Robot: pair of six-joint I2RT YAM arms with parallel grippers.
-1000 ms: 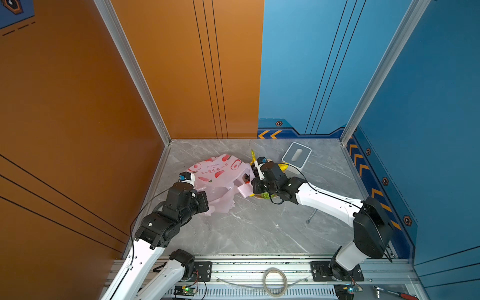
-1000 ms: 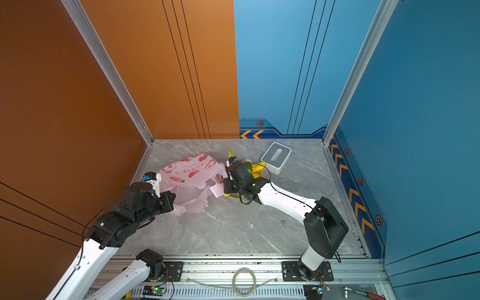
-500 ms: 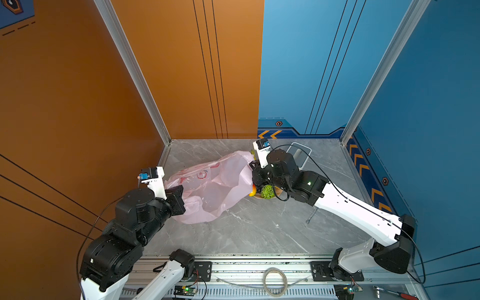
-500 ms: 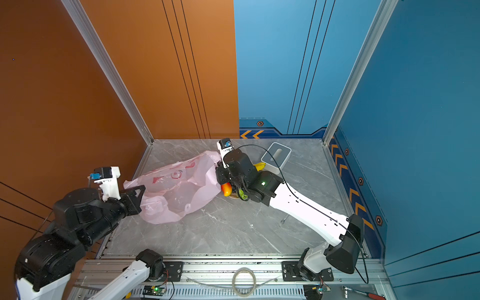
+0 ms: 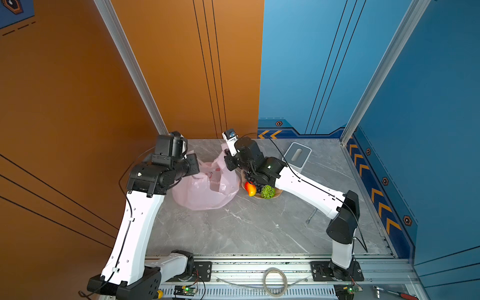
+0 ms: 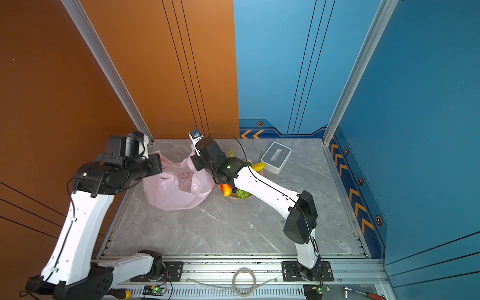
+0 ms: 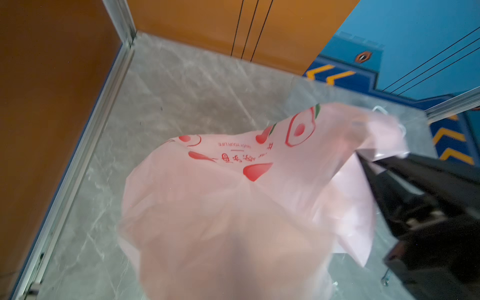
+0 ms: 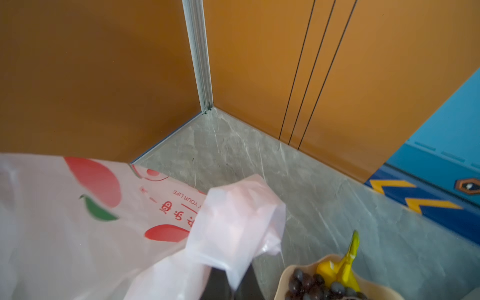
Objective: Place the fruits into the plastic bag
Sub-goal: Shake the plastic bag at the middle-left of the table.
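The pale-pink plastic bag stands puffed open on the marble table, its mouth held up between my two grippers. My left gripper is shut on the handle toward the orange wall; in its wrist view the film hides the jaws. My right gripper is shut on the other handle, also seen from the left wrist. The fruits lie on a beige plate under the right forearm: a mango, a green bumpy fruit, grapes and bananas.
A white-grey box stands behind the plate near the blue wall. A loose bolt lies on the table right of centre. Orange walls close off the left and back, close to the left arm.
The bag lay flat a second ago. Both grippers have lifted its handles and pulled them apart, and the bag now stands open. The left arm has risen and moved toward the back wall.
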